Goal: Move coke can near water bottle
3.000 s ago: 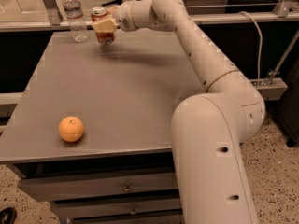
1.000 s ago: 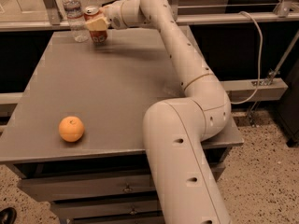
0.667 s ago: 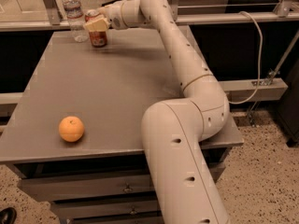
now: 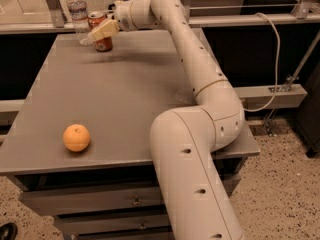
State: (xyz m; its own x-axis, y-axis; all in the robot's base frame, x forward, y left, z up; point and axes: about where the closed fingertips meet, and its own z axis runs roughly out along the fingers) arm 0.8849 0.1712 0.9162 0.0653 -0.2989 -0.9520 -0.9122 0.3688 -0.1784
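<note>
coke can (image 4: pixel 103 44) upright on the far left corner of the grey table (image 4: pixel 125 94), just right of the water bottle (image 4: pixel 77 11) and close beside it, with only a narrow gap showing between them. the claw (image 4: pixel 100 31) reaches in from the right at the end of the long cream arm (image 4: pixel 200 69), one pale finger lying across the can's front, and it looks open at the can's upper body. the can's long axis is vertical and the claw meets it side-on, so getting clear looks to turn on backing off to the right, away from the bottle. the can's base seems to rest on the table, and the placement appears all but done. an orange (image 4: pixel 76 137) sits well apart near the front left edge. the table top is plain matte grey over metal drawers (image 4: pixel 135 201). behind it runs a metal rail (image 4: pixel 250 20), with a pale cable (image 4: pixel 276 59) hanging at right above a speckled floor (image 4: pixel 280 194).
</note>
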